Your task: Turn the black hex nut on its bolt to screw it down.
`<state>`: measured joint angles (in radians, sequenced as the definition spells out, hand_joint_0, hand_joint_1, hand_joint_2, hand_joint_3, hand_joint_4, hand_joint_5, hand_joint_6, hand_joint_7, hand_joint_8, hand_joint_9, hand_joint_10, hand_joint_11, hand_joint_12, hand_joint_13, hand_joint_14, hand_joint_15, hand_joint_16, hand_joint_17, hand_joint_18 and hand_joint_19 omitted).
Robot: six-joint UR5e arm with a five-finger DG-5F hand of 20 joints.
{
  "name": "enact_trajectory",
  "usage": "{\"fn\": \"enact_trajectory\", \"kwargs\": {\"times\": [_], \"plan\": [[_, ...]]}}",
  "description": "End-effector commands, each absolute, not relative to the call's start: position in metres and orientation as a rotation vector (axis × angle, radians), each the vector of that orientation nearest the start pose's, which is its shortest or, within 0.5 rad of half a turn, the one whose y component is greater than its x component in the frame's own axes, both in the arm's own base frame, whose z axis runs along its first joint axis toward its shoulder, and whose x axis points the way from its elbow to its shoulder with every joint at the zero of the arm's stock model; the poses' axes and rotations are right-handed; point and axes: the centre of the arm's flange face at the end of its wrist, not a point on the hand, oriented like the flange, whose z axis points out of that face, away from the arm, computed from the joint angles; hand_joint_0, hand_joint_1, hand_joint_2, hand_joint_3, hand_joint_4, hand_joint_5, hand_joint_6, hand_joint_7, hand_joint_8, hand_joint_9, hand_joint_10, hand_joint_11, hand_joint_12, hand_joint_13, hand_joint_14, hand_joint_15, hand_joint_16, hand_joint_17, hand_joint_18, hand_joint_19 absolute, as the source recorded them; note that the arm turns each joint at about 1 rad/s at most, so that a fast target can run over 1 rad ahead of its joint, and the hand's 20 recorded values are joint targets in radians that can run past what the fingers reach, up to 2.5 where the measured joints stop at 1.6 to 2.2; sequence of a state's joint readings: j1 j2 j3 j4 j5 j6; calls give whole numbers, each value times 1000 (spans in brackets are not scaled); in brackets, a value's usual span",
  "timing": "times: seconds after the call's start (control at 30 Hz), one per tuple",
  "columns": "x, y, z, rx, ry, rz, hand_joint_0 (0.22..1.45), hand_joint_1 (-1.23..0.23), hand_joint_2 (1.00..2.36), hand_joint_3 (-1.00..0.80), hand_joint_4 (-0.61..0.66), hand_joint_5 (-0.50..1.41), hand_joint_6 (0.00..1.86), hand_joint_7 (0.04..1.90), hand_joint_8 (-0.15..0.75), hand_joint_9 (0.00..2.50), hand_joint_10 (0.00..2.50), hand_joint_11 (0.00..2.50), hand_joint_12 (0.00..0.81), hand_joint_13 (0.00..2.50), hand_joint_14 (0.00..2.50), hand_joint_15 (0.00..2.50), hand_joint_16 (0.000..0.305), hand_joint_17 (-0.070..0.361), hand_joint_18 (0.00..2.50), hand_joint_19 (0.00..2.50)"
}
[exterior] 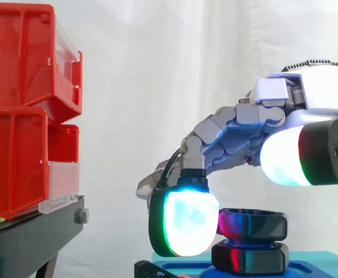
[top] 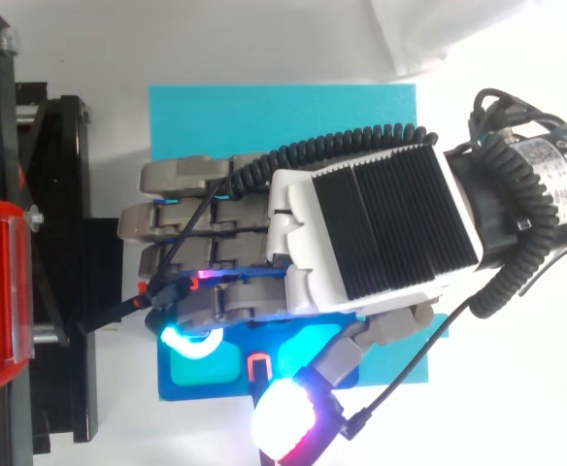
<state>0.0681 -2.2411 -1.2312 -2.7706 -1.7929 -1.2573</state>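
Observation:
The black hex nut (exterior: 251, 223) sits on its bolt above a second black hex piece (exterior: 250, 258), on a blue fixture (exterior: 186, 269) that lies on a teal mat (top: 283, 116). My hand (exterior: 238, 130) reaches over it from the right. One finger bends down, and its glowing white-cyan pad (exterior: 187, 223) hangs near the nut's left side. The other fingers (top: 182, 209) stretch leftwards past it, only loosely bent. The thumb's big white pad (exterior: 285, 157) hangs above the nut and nearer the camera, clear of it. Seen from above, the hand (top: 361, 233) covers the nut.
Red bins (exterior: 18, 104) with clear front lips are stacked on a black stand (exterior: 30, 237) at the left, a short gap from the fingertips. The white curtain hangs behind. The blue fixture's front edge (top: 201, 374) shows below the hand in the top view.

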Motion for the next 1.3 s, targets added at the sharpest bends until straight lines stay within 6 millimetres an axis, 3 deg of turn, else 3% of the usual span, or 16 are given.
{"fn": "enact_trajectory", "kwargs": {"times": [0.0, 0.73, 0.9, 1.07, 1.27], "plan": [[741, -67, 272, 8, 1554, 473, 493, -308, 1000, -500, 257, -198, 745, 769, 312, 464, 12, 416, 345, 386, 4, 136, 42, 95, 142, 130], [732, -114, 273, -18, 1552, 474, 494, -310, 1000, -500, 254, -197, 743, 768, 313, 465, 10, 417, 346, 396, 5, 146, 42, 94, 143, 132], [725, -140, 271, -19, 1553, 476, 494, -311, 1000, -500, 255, -197, 742, 772, 313, 466, 10, 417, 347, 398, 5, 146, 42, 94, 141, 133], [730, -147, 290, -50, 1522, 493, 494, -311, 1000, -500, 256, -197, 740, 772, 311, 467, 10, 427, 346, 398, 5, 146, 42, 94, 137, 141], [735, -142, 304, -49, 1509, 534, 494, -312, 1000, -500, 254, -194, 714, 808, 312, 473, 10, 432, 347, 402, 5, 151, 42, 94, 134, 141]]}}
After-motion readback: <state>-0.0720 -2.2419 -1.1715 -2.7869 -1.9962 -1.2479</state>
